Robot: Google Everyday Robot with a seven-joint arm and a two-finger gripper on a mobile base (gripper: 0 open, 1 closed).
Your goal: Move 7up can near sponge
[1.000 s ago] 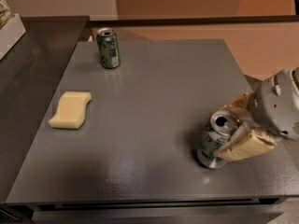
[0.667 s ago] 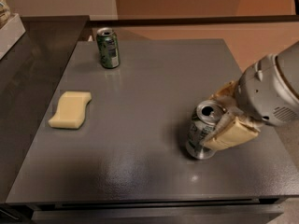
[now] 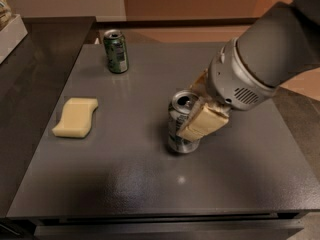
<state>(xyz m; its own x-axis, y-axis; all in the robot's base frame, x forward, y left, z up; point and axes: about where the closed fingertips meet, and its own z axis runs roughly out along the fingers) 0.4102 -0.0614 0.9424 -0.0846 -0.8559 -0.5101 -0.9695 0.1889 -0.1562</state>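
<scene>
The silver 7up can (image 3: 181, 119) with its shiny top stands upright near the middle of the grey table (image 3: 130, 184). My gripper (image 3: 197, 113) comes in from the right and is shut on the can, one tan finger (image 3: 202, 122) across its front right side. The pale yellow sponge (image 3: 76, 117) lies flat at the table's left side, well to the left of the can.
A darker green can (image 3: 116, 51) stands upright at the back left of the table. My large grey arm (image 3: 265, 54) fills the upper right. A white object (image 3: 10, 31) sits on the dark counter at the far left.
My gripper has carried the 7up can leftward from the table's right side to near its middle, closer to the sponge. The sponge and green can have not moved.
</scene>
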